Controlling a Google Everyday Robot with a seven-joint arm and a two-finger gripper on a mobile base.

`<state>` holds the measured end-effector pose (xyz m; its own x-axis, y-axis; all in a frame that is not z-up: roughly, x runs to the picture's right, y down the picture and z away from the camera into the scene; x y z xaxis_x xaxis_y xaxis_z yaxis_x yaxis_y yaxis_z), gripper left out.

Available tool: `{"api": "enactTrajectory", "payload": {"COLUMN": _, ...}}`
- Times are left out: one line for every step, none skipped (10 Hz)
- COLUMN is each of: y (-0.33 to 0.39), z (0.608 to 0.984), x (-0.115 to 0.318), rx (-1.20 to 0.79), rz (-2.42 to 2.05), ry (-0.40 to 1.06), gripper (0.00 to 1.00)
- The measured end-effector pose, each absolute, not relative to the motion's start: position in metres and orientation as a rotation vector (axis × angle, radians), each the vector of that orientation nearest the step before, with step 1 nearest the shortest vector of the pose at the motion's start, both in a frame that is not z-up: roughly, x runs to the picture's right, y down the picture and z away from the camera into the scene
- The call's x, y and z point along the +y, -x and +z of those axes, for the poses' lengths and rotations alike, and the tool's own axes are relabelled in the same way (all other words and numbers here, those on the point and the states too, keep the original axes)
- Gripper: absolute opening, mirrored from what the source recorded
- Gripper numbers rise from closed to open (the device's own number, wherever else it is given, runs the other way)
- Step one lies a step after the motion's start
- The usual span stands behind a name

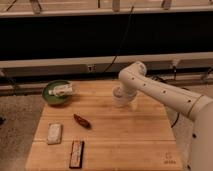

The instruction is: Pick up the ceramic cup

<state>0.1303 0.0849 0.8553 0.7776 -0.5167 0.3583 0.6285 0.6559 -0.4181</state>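
the cup stood on the counter, well right of the bowl. the end effector hung at the cup; its grip state could not be told. it seemed best to centre on the rim, close gently, then lift straight up.

Odds and ends on a wooden bench
A green bowl at the far left corner holds a white packet. Nearer lie a small reddish-brown item, a pale packet and a dark bar.
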Motion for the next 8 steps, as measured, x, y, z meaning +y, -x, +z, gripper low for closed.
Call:
{"api": "enactTrajectory", "payload": {"y": -0.1298, "z": 0.857, "x": 0.0861, "rx": -0.216, "rz": -0.655, "ry": 0.555, "gripper": 0.8}}
{"api": "enactTrajectory", "payload": {"y": -0.1293, "z": 0.8581, "x": 0.0871, "rx": -0.217, "rz": -0.655, "ry": 0.557, "gripper": 0.8}}
{"api": "enactTrajectory", "payload": {"y": -0.1295, "z": 0.8598, "x": 0.0878, "rx": -0.218, "rz": -0.654, "ry": 0.558, "gripper": 0.8}}
{"api": "enactTrajectory", "payload": {"y": -0.1287, "z": 0.8608, "x": 0.0882, "rx": -0.219, "rz": -0.655, "ry": 0.559, "gripper": 0.8}}
{"api": "enactTrajectory", "payload": {"y": -0.1288, "z": 0.862, "x": 0.089, "rx": -0.219, "rz": -0.655, "ry": 0.561, "gripper": 0.8}}
{"api": "enactTrajectory", "payload": {"y": -0.1282, "z": 0.8636, "x": 0.0907, "rx": -0.221, "rz": -0.655, "ry": 0.564, "gripper": 0.8}}
{"api": "enactTrajectory", "payload": {"y": -0.1276, "z": 0.8647, "x": 0.0917, "rx": -0.222, "rz": -0.656, "ry": 0.565, "gripper": 0.8}}
{"api": "enactTrajectory", "payload": {"y": -0.1278, "z": 0.8657, "x": 0.0926, "rx": -0.222, "rz": -0.657, "ry": 0.567, "gripper": 0.77}}
